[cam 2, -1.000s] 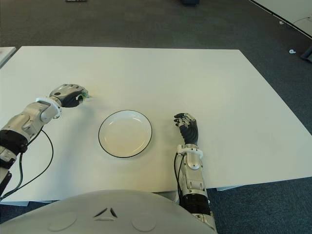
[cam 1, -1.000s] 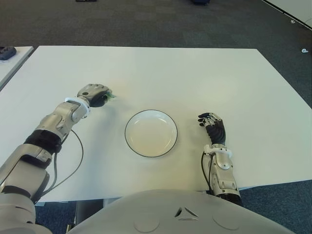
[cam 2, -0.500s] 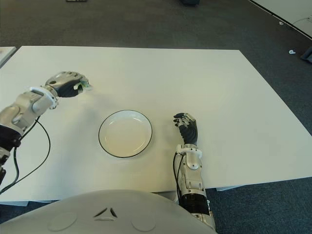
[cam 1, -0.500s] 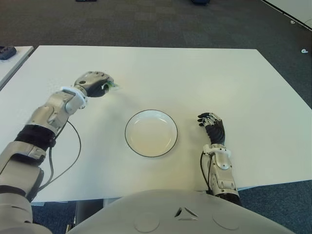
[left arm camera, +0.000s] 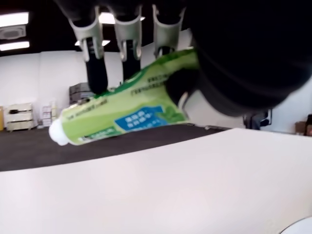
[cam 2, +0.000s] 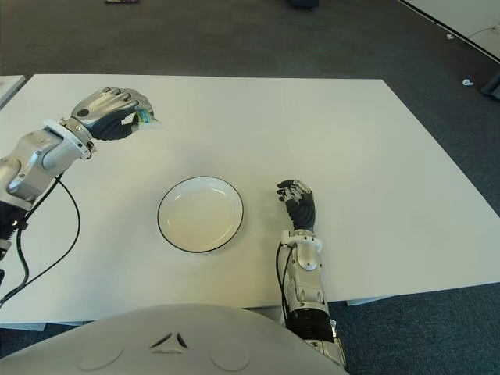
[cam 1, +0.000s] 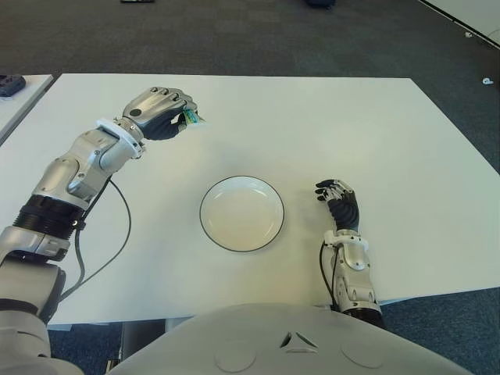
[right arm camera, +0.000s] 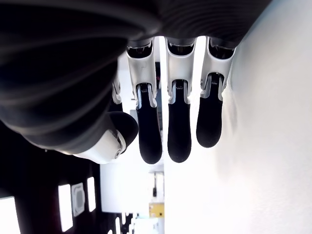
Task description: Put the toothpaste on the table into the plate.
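now lifted: left hand (cam 1: pixel 160 113) clenched round the green toothpaste (left arm camera: pixel 122 113), raised clear of the table (cam 1: pixel 328 117) vs 1 s ago, when low at the surface. still far-left of the plate (cam 1: pixel 242 213), so carry rightward + lower next, prob. onto plate, right hand (cam 1: pixel 341 205) idle, fingers relaxed, holding nothing.

Left hand (cam 1: pixel 160 113) lifted toothpaste (left arm camera: pixel 122 113) — higher (off table).
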Available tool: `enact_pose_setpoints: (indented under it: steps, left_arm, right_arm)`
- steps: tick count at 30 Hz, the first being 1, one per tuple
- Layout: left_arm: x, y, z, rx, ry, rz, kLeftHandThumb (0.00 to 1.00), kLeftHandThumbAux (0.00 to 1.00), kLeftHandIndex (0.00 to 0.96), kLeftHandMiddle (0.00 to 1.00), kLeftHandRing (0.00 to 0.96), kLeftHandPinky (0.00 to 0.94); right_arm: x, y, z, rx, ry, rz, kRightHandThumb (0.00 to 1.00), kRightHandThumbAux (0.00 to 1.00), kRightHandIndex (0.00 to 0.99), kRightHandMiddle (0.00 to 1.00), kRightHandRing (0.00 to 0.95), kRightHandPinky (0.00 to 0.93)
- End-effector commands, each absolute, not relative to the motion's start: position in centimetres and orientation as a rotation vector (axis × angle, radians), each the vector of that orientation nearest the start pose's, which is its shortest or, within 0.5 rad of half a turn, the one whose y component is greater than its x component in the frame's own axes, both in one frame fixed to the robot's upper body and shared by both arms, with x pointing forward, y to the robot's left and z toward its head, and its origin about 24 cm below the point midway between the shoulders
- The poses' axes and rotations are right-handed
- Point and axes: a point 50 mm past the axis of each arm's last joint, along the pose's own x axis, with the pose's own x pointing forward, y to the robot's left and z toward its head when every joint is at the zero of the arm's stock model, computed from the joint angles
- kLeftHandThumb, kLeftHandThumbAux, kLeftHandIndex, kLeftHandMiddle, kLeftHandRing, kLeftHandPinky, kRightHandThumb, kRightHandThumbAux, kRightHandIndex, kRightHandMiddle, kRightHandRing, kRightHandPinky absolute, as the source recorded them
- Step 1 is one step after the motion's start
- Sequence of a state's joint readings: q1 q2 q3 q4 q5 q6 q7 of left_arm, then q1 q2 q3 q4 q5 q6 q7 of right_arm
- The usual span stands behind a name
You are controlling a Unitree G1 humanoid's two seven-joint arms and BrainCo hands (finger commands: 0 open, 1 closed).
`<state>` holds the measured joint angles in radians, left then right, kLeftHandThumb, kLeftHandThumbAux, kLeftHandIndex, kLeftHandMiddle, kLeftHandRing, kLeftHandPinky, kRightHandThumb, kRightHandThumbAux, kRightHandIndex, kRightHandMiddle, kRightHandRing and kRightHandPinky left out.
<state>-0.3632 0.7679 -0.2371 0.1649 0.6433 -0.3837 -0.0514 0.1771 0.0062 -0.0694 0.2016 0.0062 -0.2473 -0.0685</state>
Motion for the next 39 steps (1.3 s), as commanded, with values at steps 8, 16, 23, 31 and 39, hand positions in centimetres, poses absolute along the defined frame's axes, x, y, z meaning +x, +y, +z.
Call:
enact_pose_setpoints:
  steps: [8, 16, 23, 31, 39]
  left_arm:
    - [26.1, 15.1, 13.4, 1.267, -0.577, -0.623, 0.707, 0.719, 0.435, 0.784, 0.76, 0.752]
    - [24.7, 13.2, 13.0, 1.258, -0.6, -0.736, 0.708, 0.718, 0.435, 0.779, 0.759, 0.748]
    - [23.5, 11.8, 11.2, 1.356, -0.686, -0.851, 0.707, 0.718, 0.434, 0.771, 0.749, 0.741]
    - [23.4, 11.2, 5.3, 1.489, -0.707, -0.975, 0.706, 0.717, 0.434, 0.771, 0.75, 0.732]
    - [23.8, 10.8, 3.4, 1.5, -0.671, -1.059, 0.706, 0.716, 0.436, 0.767, 0.749, 0.721]
  right_arm:
    - [20.3, -17.8, -2.6, 0.01, 0.15, -0.183, 0.71, 0.729, 0.429, 0.468, 0.468, 0.474]
    - [20.3, -17.9, -2.6, 0.009, 0.153, -0.187, 0.71, 0.729, 0.429, 0.465, 0.46, 0.464]
    - [20.3, -17.9, -2.6, 0.006, 0.151, -0.187, 0.709, 0.729, 0.429, 0.471, 0.467, 0.472]
    - [20.2, -17.9, -2.6, 0.008, 0.152, -0.184, 0.71, 0.729, 0.43, 0.474, 0.469, 0.474]
    - [20.1, -18.0, -2.6, -0.007, 0.158, -0.189, 0.71, 0.729, 0.43, 0.463, 0.458, 0.464]
